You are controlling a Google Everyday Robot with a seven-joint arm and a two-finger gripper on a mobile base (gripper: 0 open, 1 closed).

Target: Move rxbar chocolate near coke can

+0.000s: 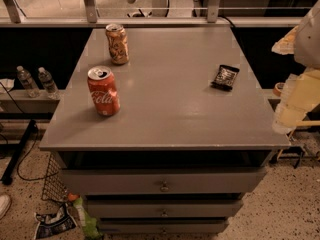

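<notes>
Speckled floor (280, 209) nearest, with crumpled litter (55, 224) at 7 o'clock of the frame. Above it stands a grey cabinet with three knobbed drawers (162, 181), all pushed in. Its flat grey table top (170, 114) is the work surface.

With the clock centred on the top, nearest object first:
- Red aluminium coke can (103, 91) with white script, at 9 o'clock. Upright, tab already popped, well inside the left edge. Likely stood there as the fixed target, so leave it alone.
- Small flat black wrapped rxbar chocolate (225, 77) with pale print, at 2 o'clock. Lies flat, slightly skewed, well apart from the coke can, with bare surface between them. Untouched, task not started.
- Orange-tan patterned can (117, 44) at 11 o'clock, upright near the far left corner, just behind the coke can. Probably a distractor.

Pale gripper (295, 101) hangs off the top's right edge at 3 o'clock, beside the bar but not over it. Cannot tell whether it is open or closed. Nothing from the table is in it. Judged parked clear, ready to reach in toward the bar.

Farther back: two clear plastic water bottles (37, 81) on a low ledge at far left, and a metal railing (150, 20) across the top.
</notes>
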